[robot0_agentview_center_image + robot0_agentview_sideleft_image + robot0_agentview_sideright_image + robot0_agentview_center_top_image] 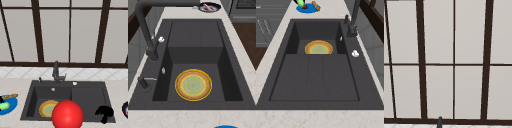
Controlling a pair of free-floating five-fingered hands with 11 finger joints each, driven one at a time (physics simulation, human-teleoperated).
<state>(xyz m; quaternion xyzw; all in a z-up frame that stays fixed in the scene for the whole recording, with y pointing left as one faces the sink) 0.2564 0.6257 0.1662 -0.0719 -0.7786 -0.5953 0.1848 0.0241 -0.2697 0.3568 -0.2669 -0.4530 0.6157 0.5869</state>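
Note:
My left hand (1, 100) is at the picture's left edge, over a blue plate (11, 106) on the counter. Its dark fingers lie above and below a green vegetable (4, 106), so it looks curled round it. The right side view shows the green vegetable (301, 3) tilted up from the blue plate (309, 9), with a bit of the hand (296, 1) beside it. My right hand (104, 112) hovers over the sink's front right corner, fingers hanging loose, holding nothing. A large red ball (67, 115) sits at the front centre, left of that hand.
The dark sink (88, 100) holds a yellow plate (47, 108) in its single basin, on the left. A dark faucet (56, 72) stands behind it. A brown bread stick (10, 96) lies on the blue plate. A dark plate (209, 7) with food sits on the right counter.

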